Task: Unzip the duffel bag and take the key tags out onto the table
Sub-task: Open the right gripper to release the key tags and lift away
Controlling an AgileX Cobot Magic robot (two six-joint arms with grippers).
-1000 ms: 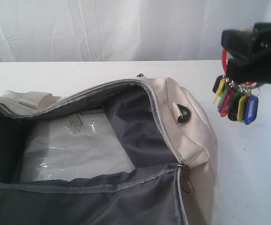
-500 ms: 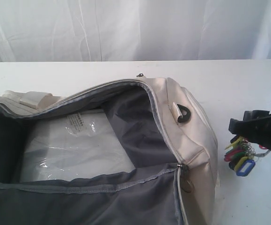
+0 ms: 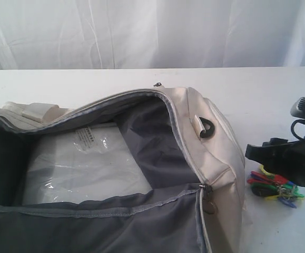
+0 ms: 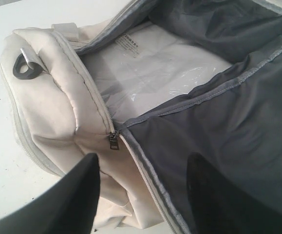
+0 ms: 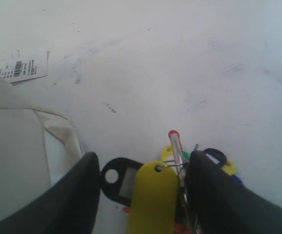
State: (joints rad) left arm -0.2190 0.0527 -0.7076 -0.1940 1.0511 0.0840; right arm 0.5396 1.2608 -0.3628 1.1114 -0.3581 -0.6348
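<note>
— On the left, first item?
— One left tool (image 4: 143,163), fingers spread, empty, above the duffel bag (image 3: 218,153). Bag unzipped, grey lining showing, clear-wrapped white packet (image 3: 84,163) inside.
— Right of the bag?
— One multicoloured bunch of key tags (image 3: 274,185), lying on the desk (image 3: 263,89) just beside the bag's end, with the right tool (image 5: 141,163) pinching the bunch.

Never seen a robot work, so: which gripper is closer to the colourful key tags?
Right. The right gripper straddles the key tags on the table; the left gripper hovers over the duffel bag.
</note>
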